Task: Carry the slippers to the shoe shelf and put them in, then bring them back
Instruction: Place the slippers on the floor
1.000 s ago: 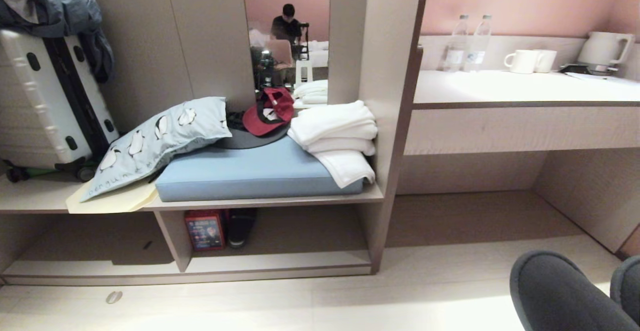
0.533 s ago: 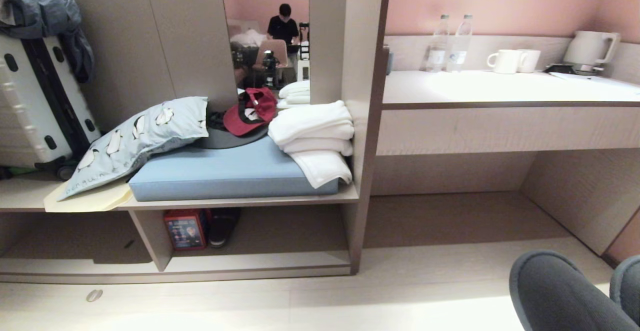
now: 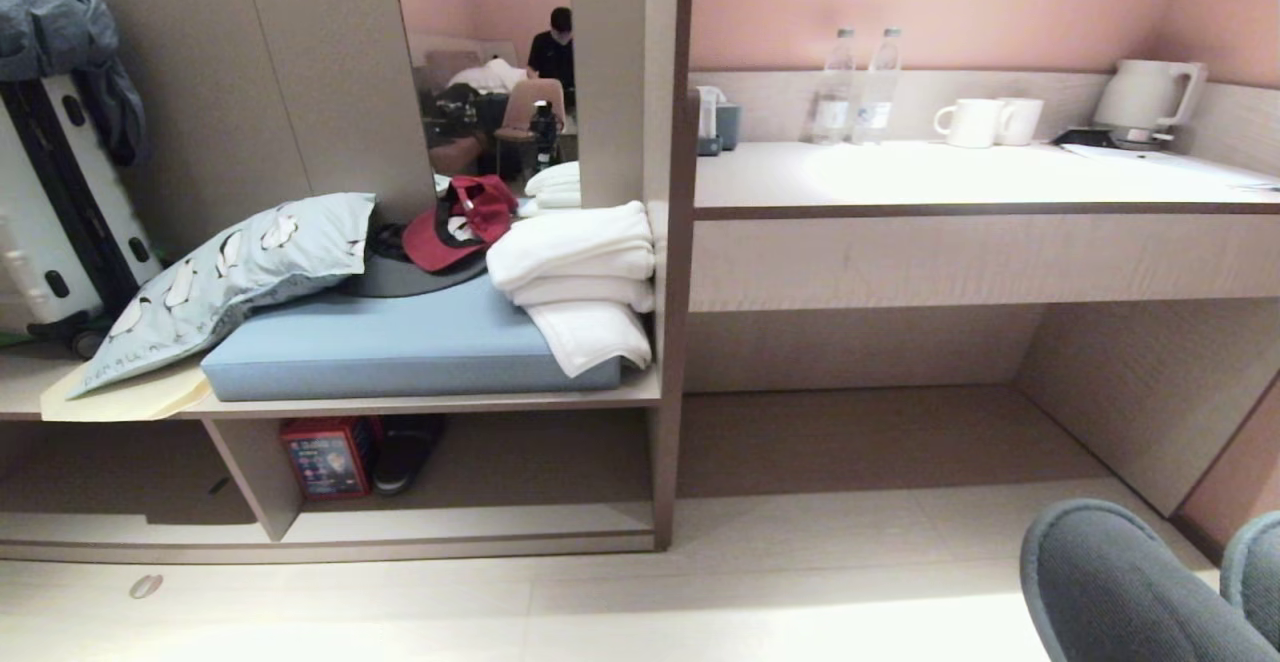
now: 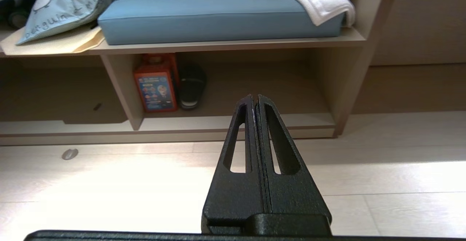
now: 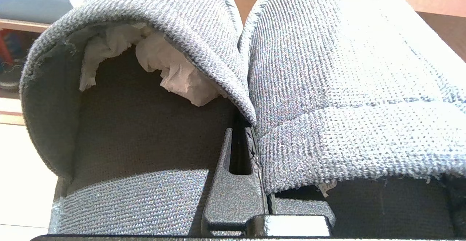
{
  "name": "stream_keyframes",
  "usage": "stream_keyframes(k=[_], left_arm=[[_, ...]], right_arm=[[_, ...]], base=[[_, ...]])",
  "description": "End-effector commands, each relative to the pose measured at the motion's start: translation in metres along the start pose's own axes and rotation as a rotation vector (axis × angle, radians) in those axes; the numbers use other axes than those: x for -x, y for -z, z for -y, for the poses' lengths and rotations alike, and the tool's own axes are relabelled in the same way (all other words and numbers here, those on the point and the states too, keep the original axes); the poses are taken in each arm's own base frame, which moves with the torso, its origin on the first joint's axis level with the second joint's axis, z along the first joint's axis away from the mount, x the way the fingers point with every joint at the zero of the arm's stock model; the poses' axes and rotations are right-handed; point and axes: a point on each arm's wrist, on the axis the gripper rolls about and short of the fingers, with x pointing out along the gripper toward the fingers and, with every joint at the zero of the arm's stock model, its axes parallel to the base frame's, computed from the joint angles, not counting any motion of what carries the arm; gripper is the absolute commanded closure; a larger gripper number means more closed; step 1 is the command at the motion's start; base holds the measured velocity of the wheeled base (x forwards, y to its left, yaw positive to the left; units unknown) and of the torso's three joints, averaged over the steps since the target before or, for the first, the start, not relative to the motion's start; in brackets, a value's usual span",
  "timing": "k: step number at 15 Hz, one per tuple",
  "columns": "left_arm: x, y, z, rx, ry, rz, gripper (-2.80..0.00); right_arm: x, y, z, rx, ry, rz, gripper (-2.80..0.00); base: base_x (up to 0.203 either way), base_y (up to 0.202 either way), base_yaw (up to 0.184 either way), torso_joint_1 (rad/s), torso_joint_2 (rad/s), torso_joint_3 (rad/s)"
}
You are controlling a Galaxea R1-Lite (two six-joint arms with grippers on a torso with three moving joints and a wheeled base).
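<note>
The dark charcoal slippers [image 3: 1110, 582] fill the lower right corner of the head view, held up side by side above the floor. Seen from the right wrist, the slippers [image 5: 327, 88] lie toes away, one stuffed with white paper. My right gripper [image 5: 247, 131] is shut on their adjoining inner walls, one finger inside the stuffed slipper and the other hidden under fabric. The shoe shelf [image 3: 560, 522] is the low taupe cubby at lower left, with an upright divider [image 3: 250, 472]. My left gripper [image 4: 254, 97] is shut and empty, pointing at the shoe shelf [image 4: 236, 122] over the floor.
Inside the cubby stand a red box [image 3: 325, 457] and a single black shoe [image 3: 405, 452]. Above lie a blue cushion [image 3: 400, 347], white towels [image 3: 580, 282], a penguin pillow [image 3: 220, 277] and a suitcase [image 3: 60, 222]. A desk top [image 3: 950, 177] with cups is to the right. A person [image 3: 555, 42] shows in the mirror.
The whole head view has slid to the left, so the camera has swung or driven to the right. The slippers keep their place in the picture, still gripped.
</note>
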Motion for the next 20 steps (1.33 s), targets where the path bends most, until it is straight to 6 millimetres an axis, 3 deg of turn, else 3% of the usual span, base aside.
stream_keyframes(k=[1,15,20], left_arm=[[-0.0001,0.0001,0.0000,-0.001,-0.001,-0.001,0.00],[-0.0001,-0.0001,0.0000,0.000,0.000,0.000,0.00],[0.0000,-0.0002,0.0000,0.000,0.001,0.000,0.00]], right_arm=[[-0.0002,0.0003,0.0000,0.001,-0.001,-0.003,0.00],[-0.0001,0.0000,0.0000,0.001,0.000,-0.001,0.00],[-0.0001,0.0004,0.0000,0.001,0.000,-0.001,0.00]], base=[[0.000,-0.199,0.003,0.004,0.00,0.004],[0.000,-0.195,0.002,0.003,0.00,0.002],[0.000,-0.048,0.001,0.002,0.00,0.001]])
